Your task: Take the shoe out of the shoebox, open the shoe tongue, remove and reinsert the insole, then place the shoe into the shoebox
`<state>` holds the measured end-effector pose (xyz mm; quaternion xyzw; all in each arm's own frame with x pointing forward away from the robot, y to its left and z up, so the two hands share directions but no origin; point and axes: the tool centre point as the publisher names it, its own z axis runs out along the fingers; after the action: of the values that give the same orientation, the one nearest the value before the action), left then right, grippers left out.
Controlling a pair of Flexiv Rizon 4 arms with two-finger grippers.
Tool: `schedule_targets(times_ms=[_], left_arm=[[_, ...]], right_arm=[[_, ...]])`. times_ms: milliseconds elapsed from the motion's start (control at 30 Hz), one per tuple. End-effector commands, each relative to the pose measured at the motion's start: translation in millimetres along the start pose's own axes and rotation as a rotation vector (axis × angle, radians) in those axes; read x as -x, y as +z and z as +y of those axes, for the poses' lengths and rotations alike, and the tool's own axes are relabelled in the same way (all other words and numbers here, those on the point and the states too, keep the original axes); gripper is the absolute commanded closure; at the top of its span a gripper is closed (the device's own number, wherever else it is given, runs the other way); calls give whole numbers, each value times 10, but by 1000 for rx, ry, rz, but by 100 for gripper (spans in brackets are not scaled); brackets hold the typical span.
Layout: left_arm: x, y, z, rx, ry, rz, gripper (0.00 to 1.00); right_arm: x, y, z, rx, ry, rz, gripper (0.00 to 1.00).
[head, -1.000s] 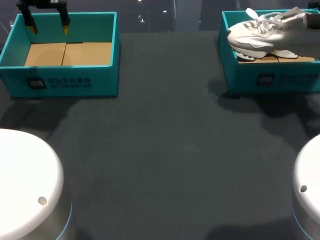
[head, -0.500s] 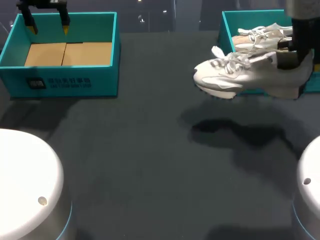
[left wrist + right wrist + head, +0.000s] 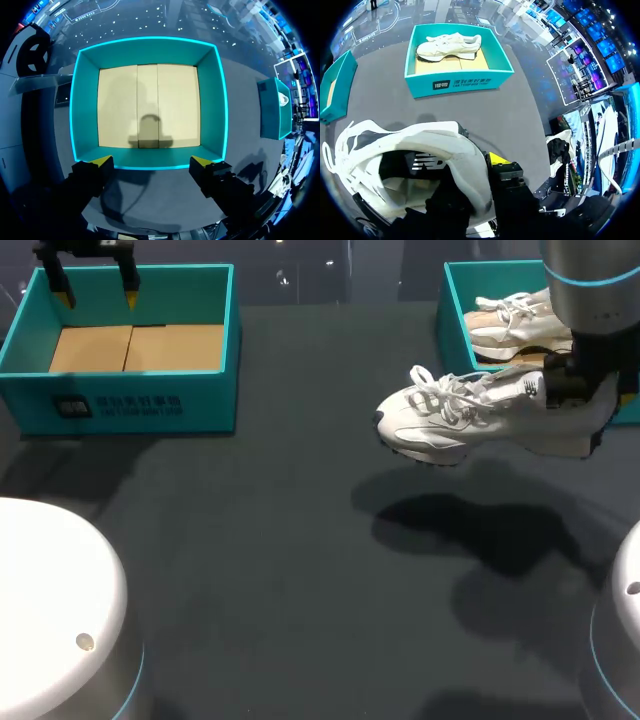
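A white shoe [image 3: 470, 412] hangs above the dark table, just left of the right teal shoebox [image 3: 455, 335]. My right gripper [image 3: 572, 390] is shut on the shoe's heel collar. In the right wrist view the shoe [image 3: 405, 155] fills the space before my right gripper [image 3: 470, 172], with one yellow fingertip [image 3: 497, 159] outside the collar and the other finger hidden inside. A second white shoe [image 3: 515, 325] lies in the right shoebox [image 3: 460, 82]. My left gripper [image 3: 97, 295] stands open above the near part of the left teal shoebox [image 3: 130, 405]. The left gripper [image 3: 151, 161] holds nothing.
The left shoebox [image 3: 82, 100] shows only its bare cardboard floor. The two white arm bases [image 3: 50, 610] stand at the table's near corners. Dark tabletop [image 3: 280, 540] stretches between the two boxes.
My right gripper has lifted the shoe out of the right shoebox and carried it left and toward the table's near side. The left arm has not moved.
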<state>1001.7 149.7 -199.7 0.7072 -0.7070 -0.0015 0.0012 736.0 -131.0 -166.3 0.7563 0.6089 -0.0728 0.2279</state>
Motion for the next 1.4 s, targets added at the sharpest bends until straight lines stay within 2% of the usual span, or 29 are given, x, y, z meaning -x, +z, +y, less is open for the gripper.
schedule_targets(times_ms=[33,200,367,667,1100,1400], left_arm=[[3,0,8,-1,0,1,0],[3,0,8,-1,0,1,0],[3,0,8,-1,0,1,0],[3,0,8,-1,0,1,0],[3,0,8,-1,0,1,0],[3,0,8,-1,0,1,0]], right_arm=[[-192,33,-271,73,-7,-50,100],[-403,77,-587,83,-29,-47,100],[-616,130,-759,80,-24,-64,100],[-940,328,-925,41,-3,-87,100],[-1463,545,-1066,-10,-27,-93,100],[-1667,651,-1147,-38,-57,-93,100]])
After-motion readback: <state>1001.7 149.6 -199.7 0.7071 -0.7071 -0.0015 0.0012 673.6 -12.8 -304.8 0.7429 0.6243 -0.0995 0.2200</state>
